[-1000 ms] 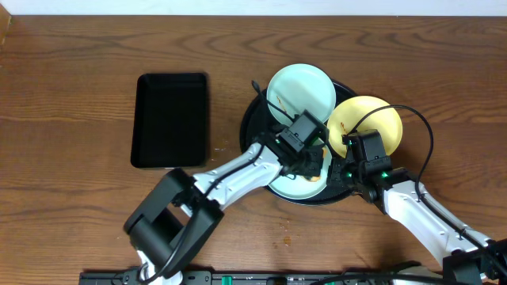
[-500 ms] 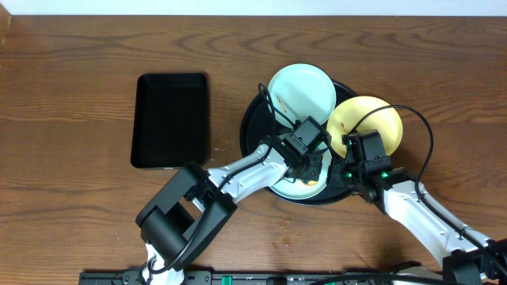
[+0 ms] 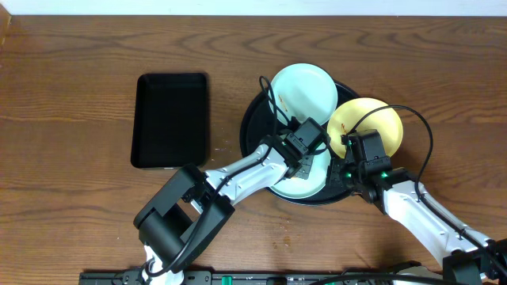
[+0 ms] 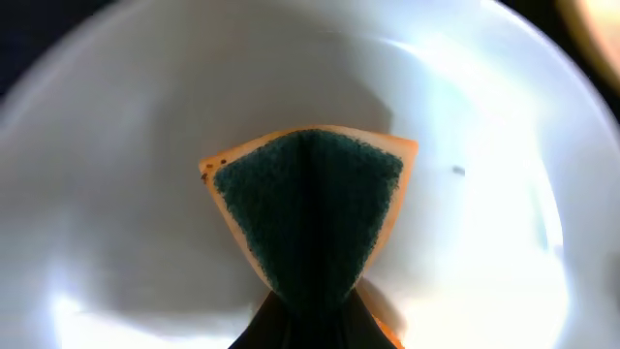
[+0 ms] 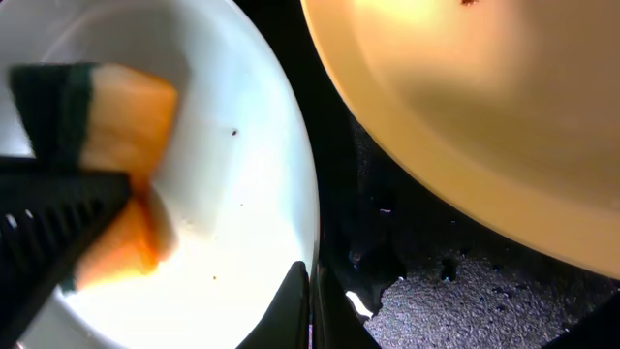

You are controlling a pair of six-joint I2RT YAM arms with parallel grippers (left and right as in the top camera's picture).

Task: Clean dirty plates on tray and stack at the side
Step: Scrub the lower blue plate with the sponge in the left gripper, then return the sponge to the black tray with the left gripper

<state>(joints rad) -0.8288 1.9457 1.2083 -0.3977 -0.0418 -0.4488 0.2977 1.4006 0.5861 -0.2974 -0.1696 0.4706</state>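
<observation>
1. Three plates lie on the round black tray [image 3: 252, 119]. A mint back plate [image 3: 305, 87] is at the far side, a yellow plate [image 3: 372, 119] at the right, and a mint front plate [image 3: 305, 188] nearest the robot.
2. The left hand [image 3: 302, 165] is directly over the front plate, clamped on a folded sponge [image 4: 308, 208]. The sponge's orange face presses on the plate's middle, and its fold runs straight away from the hand.
3. The right hand [image 5: 310, 296] is at the front plate's right rim, in the gap beside the yellow plate. Its fingertips are together and appear to pinch that rim to steady the plate.
4. The next wipe depends on the sponge staying flat on the plate under the left hand. Unwiped surface lies all round it, and tiny dark specks show toward the right rim.
5. Both hands are on the front plate, and the other two plates are untouched.
6. A small tray [image 3: 171, 119] lies well apart to the left on the bench [image 3: 79, 63], which is bare elsewhere.
7. A second ago the sponge's orange edge showed nearer the plate's right front. Now it sits under the left hand near the centre, and the left elbow has shifted slightly. The right hand has not moved.
</observation>
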